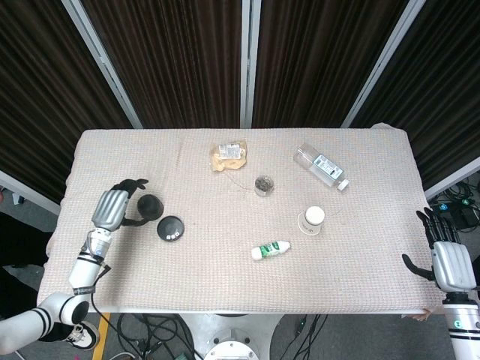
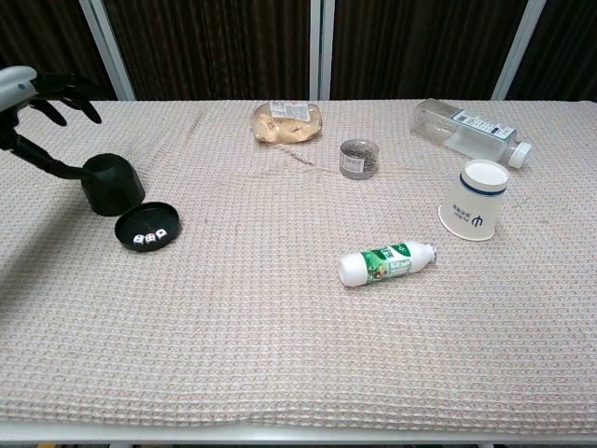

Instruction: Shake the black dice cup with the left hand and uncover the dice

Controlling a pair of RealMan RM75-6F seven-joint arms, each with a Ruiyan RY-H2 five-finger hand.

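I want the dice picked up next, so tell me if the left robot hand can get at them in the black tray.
Probably yes. The dice lie uncovered in the open black tray, and the dice cup stands beside it, not over it. The left robot hand is open just past the cup, which it would need to clear.

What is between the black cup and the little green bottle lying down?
The black dish holding the dice sits beside the black cup; onward to the green bottle, bare cloth, clearest in the chest view.

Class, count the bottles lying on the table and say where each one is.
2. A clear bottle lies at the far right, and a small green-labelled bottle lies near the middle, in front of the paper cup.
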